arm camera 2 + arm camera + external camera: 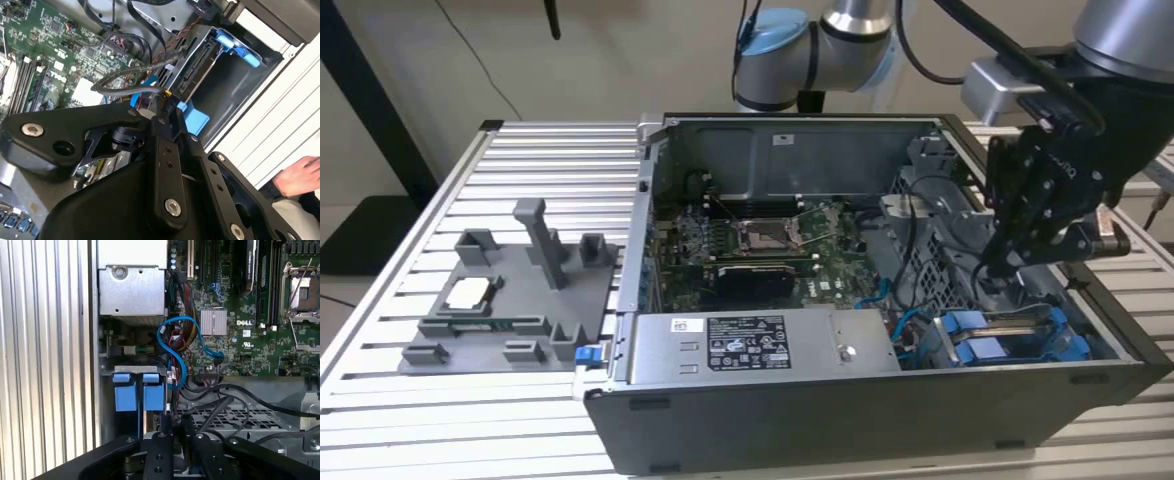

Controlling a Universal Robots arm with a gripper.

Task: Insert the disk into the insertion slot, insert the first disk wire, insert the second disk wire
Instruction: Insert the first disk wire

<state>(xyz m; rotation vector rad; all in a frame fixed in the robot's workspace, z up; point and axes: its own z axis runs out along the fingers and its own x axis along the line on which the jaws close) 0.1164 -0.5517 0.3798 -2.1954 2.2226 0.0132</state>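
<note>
My black gripper (998,272) reaches down beside the drive cage at the exterior view's right. In the second wrist view the gripper (165,102) is shut on the black plug of a sleeved disk wire (125,86), right by a blue carrier tab (192,117). The disk sits inside the insertion slot (107,371); only its blue carrier front (154,392) and its edge show, next to another blue carrier (125,392). The gripper (167,429) hangs just off the disk's carrier. The drive body is partly hidden in the cage.
The open computer case (854,420) lies on a slatted table (520,150), with motherboard (761,240) and power supply (747,340) inside. A blue cable (175,350) and black cables loop near the cage. A grey fixture (507,300) stands at the exterior view's left. A hand (300,175) rests outside the case.
</note>
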